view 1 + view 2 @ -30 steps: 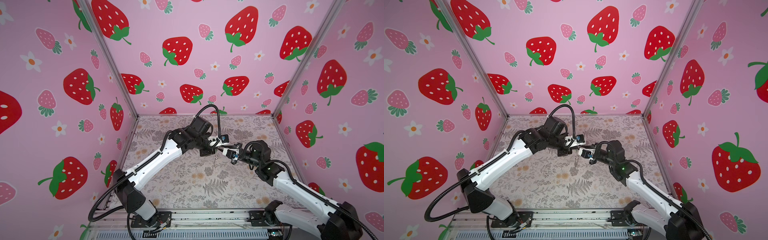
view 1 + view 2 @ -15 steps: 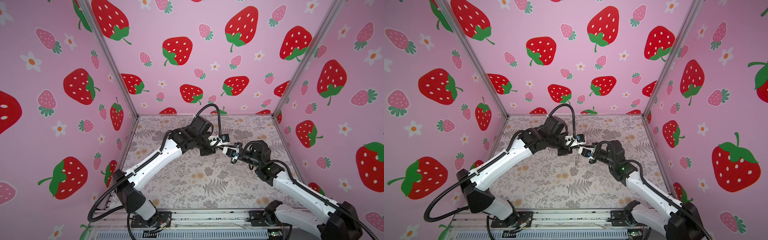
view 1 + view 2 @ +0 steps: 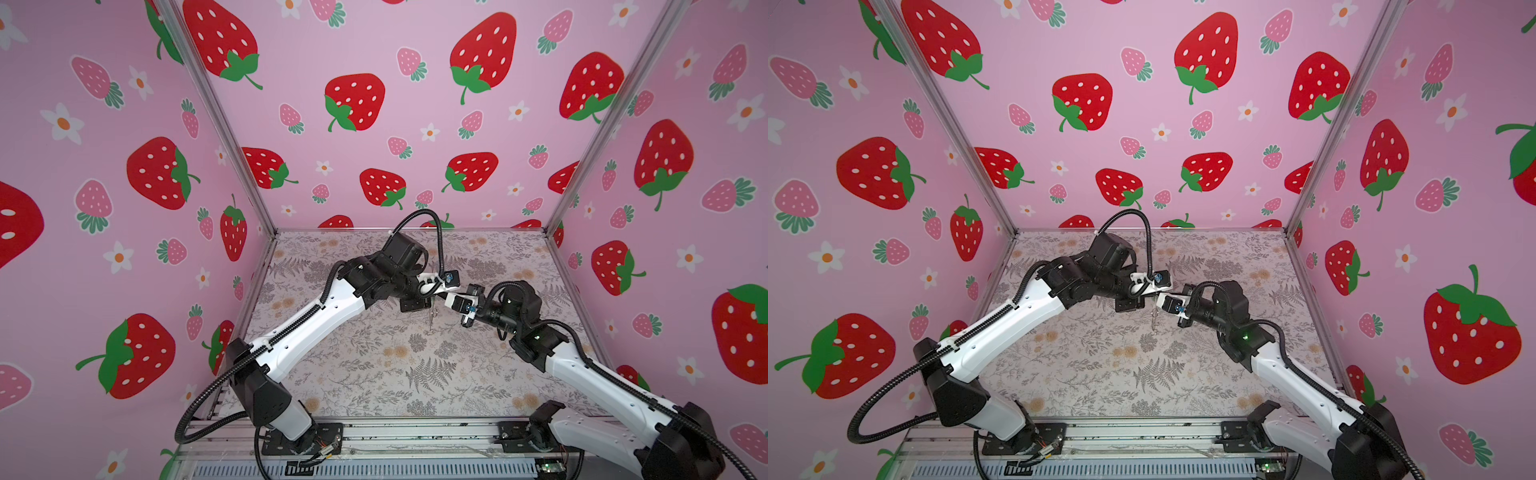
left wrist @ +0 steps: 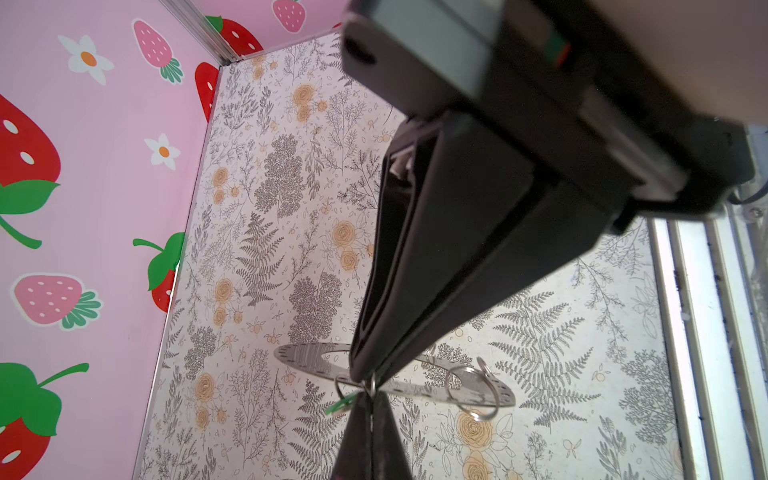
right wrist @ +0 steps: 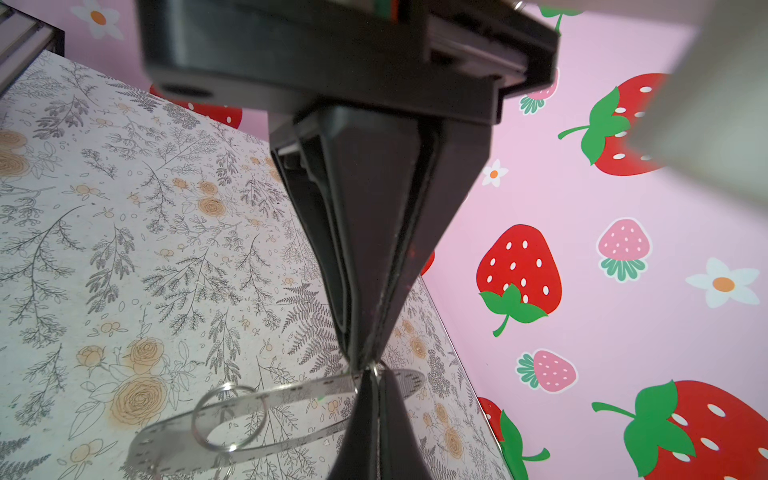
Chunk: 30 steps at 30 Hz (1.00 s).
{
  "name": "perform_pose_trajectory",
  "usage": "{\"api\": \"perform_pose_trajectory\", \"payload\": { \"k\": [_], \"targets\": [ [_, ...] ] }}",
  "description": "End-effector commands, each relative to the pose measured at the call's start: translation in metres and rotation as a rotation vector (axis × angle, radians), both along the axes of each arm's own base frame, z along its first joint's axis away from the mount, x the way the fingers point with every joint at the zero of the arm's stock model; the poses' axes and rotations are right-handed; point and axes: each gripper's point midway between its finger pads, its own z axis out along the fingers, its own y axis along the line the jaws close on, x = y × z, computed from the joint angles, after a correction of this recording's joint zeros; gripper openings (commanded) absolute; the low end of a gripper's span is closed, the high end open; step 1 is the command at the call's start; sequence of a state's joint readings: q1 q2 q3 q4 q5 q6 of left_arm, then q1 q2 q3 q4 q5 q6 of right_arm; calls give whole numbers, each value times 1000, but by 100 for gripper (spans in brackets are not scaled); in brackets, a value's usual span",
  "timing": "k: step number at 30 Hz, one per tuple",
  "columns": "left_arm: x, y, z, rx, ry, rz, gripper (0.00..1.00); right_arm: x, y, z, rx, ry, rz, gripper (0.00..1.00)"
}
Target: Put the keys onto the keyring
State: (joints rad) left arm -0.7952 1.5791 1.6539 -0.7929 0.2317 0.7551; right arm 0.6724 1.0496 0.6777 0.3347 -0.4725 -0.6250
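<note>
My left gripper (image 4: 368, 376) and my right gripper (image 5: 365, 363) meet tip to tip near the middle of the frame in both top views. They are raised above the floral mat (image 3: 374, 374), my left arm reaching in from the lower left and my right arm from the lower right. My left jaws are pressed fully together and pinch the rim of the keyring (image 4: 307, 358), which is up off the mat. In both top views the keyring (image 3: 432, 316) (image 3: 1155, 318) shows only as a thin sliver hanging just below the meeting tips. My right jaws are closed tight as well, their points set against the same stretch of rim, directly opposite my left ones. Whether they nip the rim itself, a small loop there or the keys, I cannot tell. The keys (image 4: 341, 405) show in the left wrist view only as a short sliver of bright green tag. It sticks out just beside my left fingertips, close under the ring's edge, and I cannot make out the metal key itself. Wire loops (image 4: 446, 384) sit on the rim well away from the pinch, and the right wrist view shows one of them (image 5: 194, 419) threaded round the flat band, with tiny holes dotted along the keyring (image 5: 291, 395) beside it
</note>
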Motion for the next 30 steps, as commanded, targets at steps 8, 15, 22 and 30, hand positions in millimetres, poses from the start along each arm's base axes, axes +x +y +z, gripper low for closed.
{"api": "perform_pose_trajectory", "payload": {
  "k": [8, 15, 22, 30],
  "targets": [
    [7, 18, 28, -182, -9, 37, 51, -12, 2, 1, 29, 8, 50, 0],
    [1, 37, 23, -324, -7, -24, 52, -27, 7, 4, 44, 21, 144, 0],
    [-10, 30, 2, -328, 42, -105, 56, -34, 10, 9, 50, 30, 197, 0],
    [-20, 20, -4, -350, 126, -166, 43, -36, 11, 12, 54, 32, 214, 0]
  ]
}}
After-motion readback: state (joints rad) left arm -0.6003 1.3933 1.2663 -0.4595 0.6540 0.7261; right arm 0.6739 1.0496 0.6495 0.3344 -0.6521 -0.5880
